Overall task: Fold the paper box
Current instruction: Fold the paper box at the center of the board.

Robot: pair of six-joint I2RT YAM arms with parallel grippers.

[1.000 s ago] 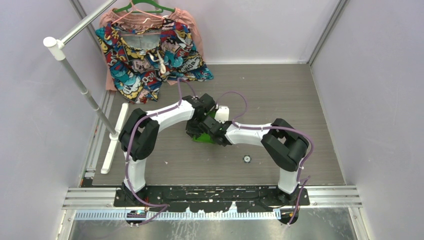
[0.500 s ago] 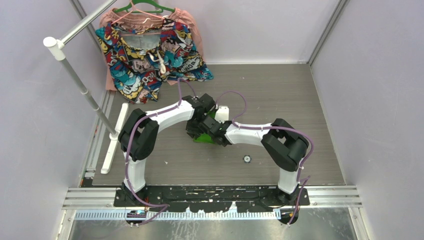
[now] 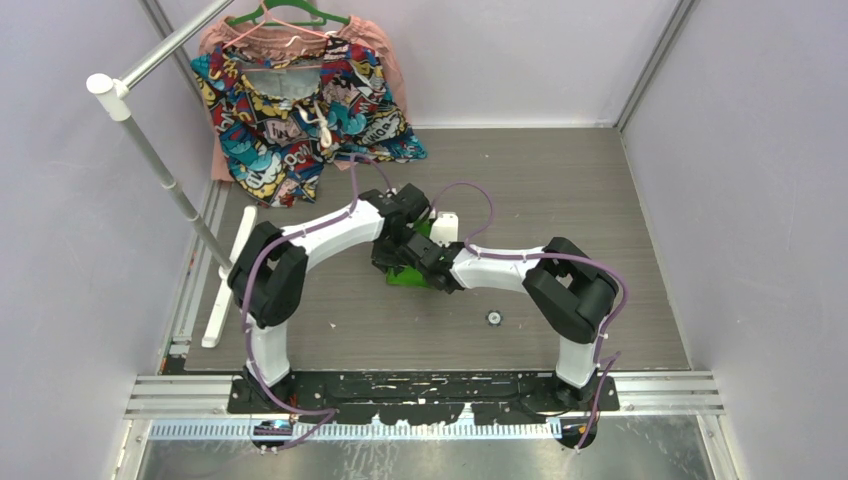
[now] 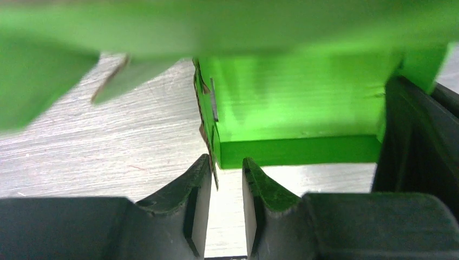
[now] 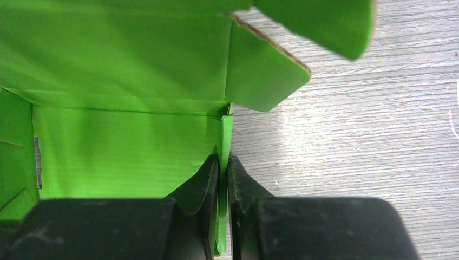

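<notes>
Top external view: left arm (image 3: 330, 228) and right arm (image 3: 500, 268) meet over the middle of the table (image 3: 600, 200), well away from its edges. The paper box (image 3: 408, 276) shows as a sliver of lime green under the two wrists, nearer the left edge than the right. The jaws cannot be read from here. A patterned garment (image 3: 300, 110) hangs at the far-left corner, and a small round object (image 3: 493, 318) lies apart, towards the near edge. Left wrist view: left gripper (image 4: 225, 165) has its jaws narrow but parted, with a clear gap and nothing clamped. The raw edge of one upright wall of the box (image 4: 303, 103) comes down just at the mouth of that gap, close to one finger. The box body lies straight ahead and to one side, its long axis across the frame, with a loose flap blurred overhead. Right wrist view: right gripper (image 5: 223, 162) is pinched closed on an upright side wall at the open box's corner, card between the pads, with a rounded flap beyond. Judgement: the right arm anchors the box, and the next fold depends on the left jaws lining up with that wall edge directly ahead.
</notes>
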